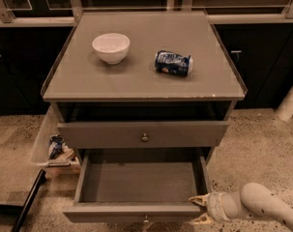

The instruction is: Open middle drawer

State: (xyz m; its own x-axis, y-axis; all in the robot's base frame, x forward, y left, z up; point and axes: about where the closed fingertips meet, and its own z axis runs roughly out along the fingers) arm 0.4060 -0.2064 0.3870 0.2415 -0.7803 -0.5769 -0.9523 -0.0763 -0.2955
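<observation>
"Fingers (196, 199) first: how do they stand?"

"Spread apart, one tip at the top of the middle drawer's (112, 211) right front corner, the other lower, by the panel's bottom edge. Whether they press on it, I cannot tell. The gripper (200, 210) sits right at that corner."

"What is around?"

"Just above, the upper drawer (102, 134) stands slightly out, overhanging the back of the open one. On the table (136, 83) a white bowl (110, 47) and a blue can (173, 63) lying on its side, well apart. A clear bin (56, 146) with wrappers hangs at the left side."

"And the middle drawer?"

"Pulled far out, plain grey inside, its brass knob (146, 220) at the picture's lower edge."

"The arm (262, 207)?"

"Pale, coming in low from the lower right over the speckled floor (252, 149)."
</observation>
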